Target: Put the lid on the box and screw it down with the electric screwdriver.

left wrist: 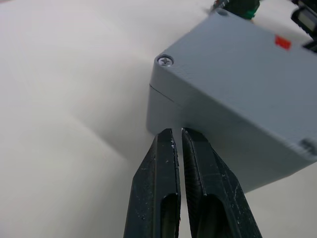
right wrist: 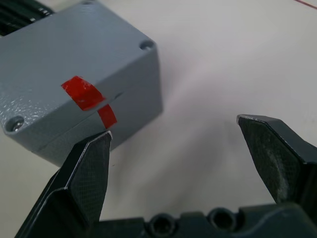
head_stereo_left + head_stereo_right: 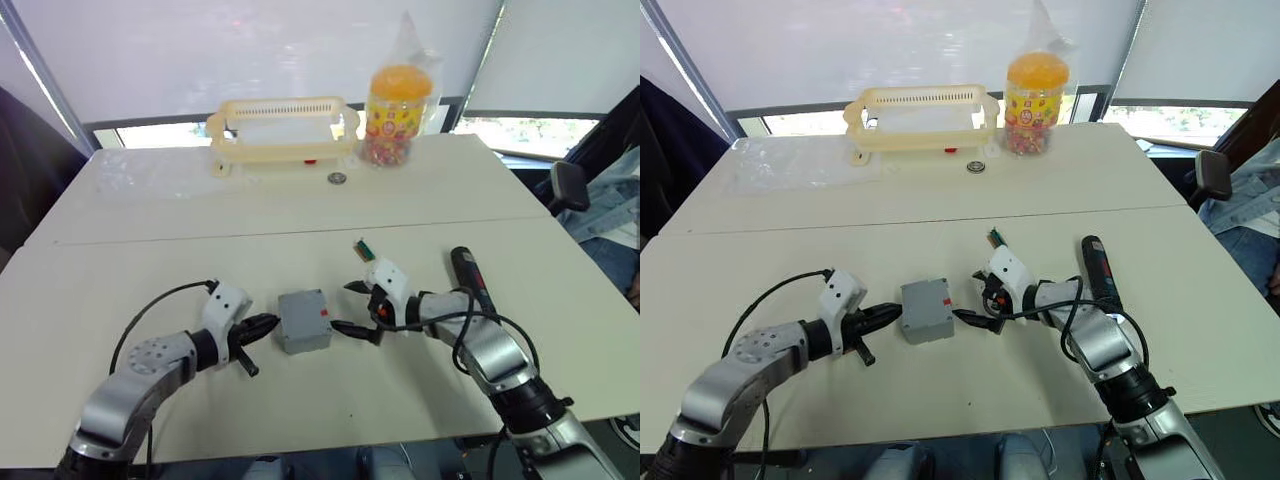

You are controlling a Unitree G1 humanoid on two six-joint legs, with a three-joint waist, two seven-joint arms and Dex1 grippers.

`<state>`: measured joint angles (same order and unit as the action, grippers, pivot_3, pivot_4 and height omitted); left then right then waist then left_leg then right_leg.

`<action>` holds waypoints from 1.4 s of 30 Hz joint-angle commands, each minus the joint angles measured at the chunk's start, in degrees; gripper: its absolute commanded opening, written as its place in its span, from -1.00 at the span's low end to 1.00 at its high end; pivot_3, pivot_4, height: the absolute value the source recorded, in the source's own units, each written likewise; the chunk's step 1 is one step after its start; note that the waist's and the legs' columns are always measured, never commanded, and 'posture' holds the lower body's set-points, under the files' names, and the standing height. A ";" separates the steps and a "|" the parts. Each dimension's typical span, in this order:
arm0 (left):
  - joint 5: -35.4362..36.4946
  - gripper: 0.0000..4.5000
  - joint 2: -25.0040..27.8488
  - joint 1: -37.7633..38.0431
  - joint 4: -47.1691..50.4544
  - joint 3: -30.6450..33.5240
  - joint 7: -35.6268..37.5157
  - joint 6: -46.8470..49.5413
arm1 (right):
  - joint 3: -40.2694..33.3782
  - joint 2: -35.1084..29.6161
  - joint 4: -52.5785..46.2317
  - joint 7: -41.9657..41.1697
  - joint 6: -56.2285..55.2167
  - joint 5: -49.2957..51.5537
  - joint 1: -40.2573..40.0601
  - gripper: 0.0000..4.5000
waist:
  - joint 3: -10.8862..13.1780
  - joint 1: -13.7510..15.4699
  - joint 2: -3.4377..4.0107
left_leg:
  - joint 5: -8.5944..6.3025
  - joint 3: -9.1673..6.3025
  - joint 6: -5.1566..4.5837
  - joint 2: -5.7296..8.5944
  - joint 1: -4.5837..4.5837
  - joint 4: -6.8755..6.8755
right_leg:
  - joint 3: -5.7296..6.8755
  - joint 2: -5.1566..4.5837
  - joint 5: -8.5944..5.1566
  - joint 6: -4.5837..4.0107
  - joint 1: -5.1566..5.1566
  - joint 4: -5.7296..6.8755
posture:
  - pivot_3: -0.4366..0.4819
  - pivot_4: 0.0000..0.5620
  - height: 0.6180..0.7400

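From the head views, your left gripper [image 3: 268, 323] sits with its tips against one side of the box [image 3: 304, 320] and your right gripper [image 3: 362, 312] just off the opposite side — likely to brace it; the electric screwdriver [image 3: 471, 277] lies untouched beyond your right wrist. In the left wrist view the fingers [image 1: 161, 198] are pressed together, holding nothing, tips at the box wall, with the lid [image 1: 237, 64] seated and a screw [image 1: 165, 61] in its corner. In the right wrist view the jaws stand wide apart, one fingertip [image 2: 91, 171] just beside the red tape [image 2: 81, 92].
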<state>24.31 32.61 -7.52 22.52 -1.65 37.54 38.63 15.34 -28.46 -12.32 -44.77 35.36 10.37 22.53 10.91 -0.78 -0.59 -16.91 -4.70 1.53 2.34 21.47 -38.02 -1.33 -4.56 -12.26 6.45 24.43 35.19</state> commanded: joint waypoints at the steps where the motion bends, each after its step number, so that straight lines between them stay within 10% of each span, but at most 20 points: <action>1: -0.13 -0.89 0.84 -1.79 -0.83 -1.98 3.89 -2.55 | -1.24 1.30 -7.60 2.55 3.47 1.78 -1.64 0.98 | 0.00 -0.09 0.00 | 0.00 0.00 0.00 -0.01 0.00 0.00 | 0.00 0.00 0.00 0.00 0.01 0.00 | -0.05 -0.47 1.00; 22: 1.65 -0.89 0.78 0.15 2.80 -1.65 5.39 0.66 | -1.88 1.11 -6.03 4.05 3.22 0.93 -0.89 0.98 | 0.00 0.02 0.00 | 0.00 0.01 0.00 -0.02 0.00 0.00 | -0.01 -0.02 0.00 0.01 0.00 0.00 | -0.05 -0.47 1.00; 33: 12.75 -0.89 17.74 -5.62 2.46 13.19 16.76 7.30 | -22.64 -6.54 -12.97 1.98 21.40 18.22 6.58 0.98 | 0.02 0.06 0.00 | 0.00 0.01 -0.01 -0.05 0.01 0.00 | 0.01 0.00 -0.08 -0.13 0.01 0.00 | -0.05 -0.47 1.00; 39: 19.51 -0.89 16.07 -13.26 1.70 14.01 15.08 11.39 | -23.25 -7.64 -9.88 4.05 22.30 19.69 12.92 0.98 | 0.02 -0.03 -0.01 | -0.01 0.02 -0.03 -0.04 0.03 0.00 | 0.03 -0.02 0.00 0.02 0.00 -0.02 | -0.05 -0.47 1.00; 42: 20.07 -0.50 12.78 -14.83 1.38 13.48 11.70 11.36 | -20.56 -4.59 -4.06 7.25 16.71 16.01 13.76 1.00 | 0.01 -0.19 -0.02 | -0.01 0.03 -0.03 -0.04 0.02 0.00 | 0.02 -0.02 0.00 0.03 0.00 0.00 | -0.05 -0.47 1.00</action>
<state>43.47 45.55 -21.57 23.44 10.57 50.69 49.97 -6.19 -34.19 -18.52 -39.04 55.35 28.12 35.31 10.93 -0.98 -0.61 -16.92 -4.66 1.50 2.31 21.47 -38.02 -1.33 -4.57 -12.26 6.48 24.42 35.19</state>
